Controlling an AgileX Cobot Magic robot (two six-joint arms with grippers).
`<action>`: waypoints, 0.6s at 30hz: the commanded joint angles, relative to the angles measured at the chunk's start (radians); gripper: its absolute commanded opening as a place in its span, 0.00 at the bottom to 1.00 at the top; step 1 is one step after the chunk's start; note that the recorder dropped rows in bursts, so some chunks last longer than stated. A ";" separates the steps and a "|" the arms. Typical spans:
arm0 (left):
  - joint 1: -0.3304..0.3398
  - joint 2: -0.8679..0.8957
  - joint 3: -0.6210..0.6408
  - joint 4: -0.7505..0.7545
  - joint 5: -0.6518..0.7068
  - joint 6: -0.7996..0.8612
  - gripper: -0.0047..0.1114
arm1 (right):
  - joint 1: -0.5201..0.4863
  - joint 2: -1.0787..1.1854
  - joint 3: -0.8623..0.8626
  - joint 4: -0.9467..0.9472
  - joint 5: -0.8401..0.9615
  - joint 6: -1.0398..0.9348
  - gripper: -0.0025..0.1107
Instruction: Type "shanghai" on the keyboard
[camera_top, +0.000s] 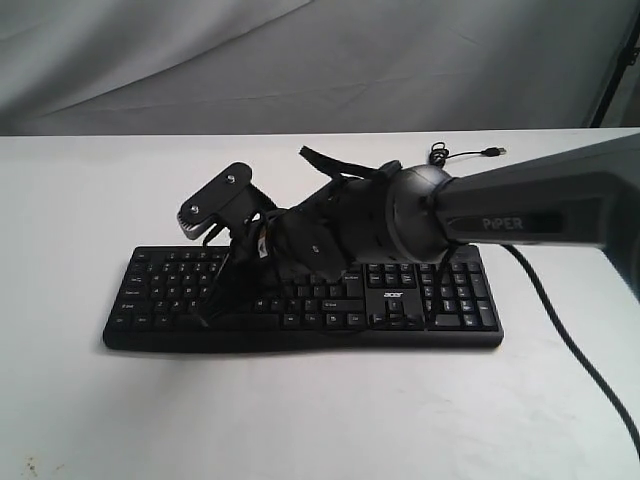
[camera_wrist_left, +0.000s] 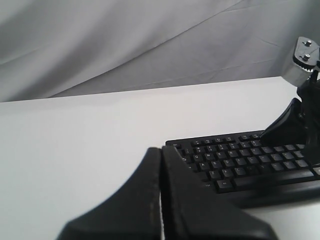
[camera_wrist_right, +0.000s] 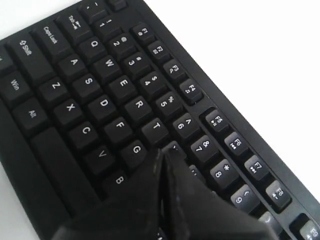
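Observation:
The black keyboard (camera_top: 420, 300) lies across the middle of the white table, number pad on the right. My right arm reaches over it from the right, and its gripper (camera_top: 232, 292) points down at the middle letter keys. In the right wrist view the keyboard (camera_wrist_right: 90, 90) fills the picture. There the right gripper (camera_wrist_right: 162, 152) is shut, its tip just past the G key and below Y, hiding the key under it. My left gripper (camera_wrist_left: 161, 150) is shut on nothing, well above the bare table beside the keyboard's (camera_wrist_left: 235, 160) left end.
The keyboard's thin USB cable (camera_top: 465, 153) lies loose on the table behind its right end. A thicker black arm cable (camera_top: 570, 335) runs down the right side. A grey cloth backdrop (camera_top: 300, 60) hangs behind the table's far edge.

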 joint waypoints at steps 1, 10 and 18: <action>-0.004 -0.003 0.004 0.001 -0.005 -0.003 0.04 | 0.005 0.022 0.007 0.018 -0.053 -0.011 0.02; -0.004 -0.003 0.004 0.001 -0.005 -0.003 0.04 | 0.005 0.031 0.007 0.018 -0.055 -0.011 0.02; -0.004 -0.003 0.004 0.001 -0.005 -0.003 0.04 | 0.005 0.044 0.007 0.022 -0.071 -0.011 0.02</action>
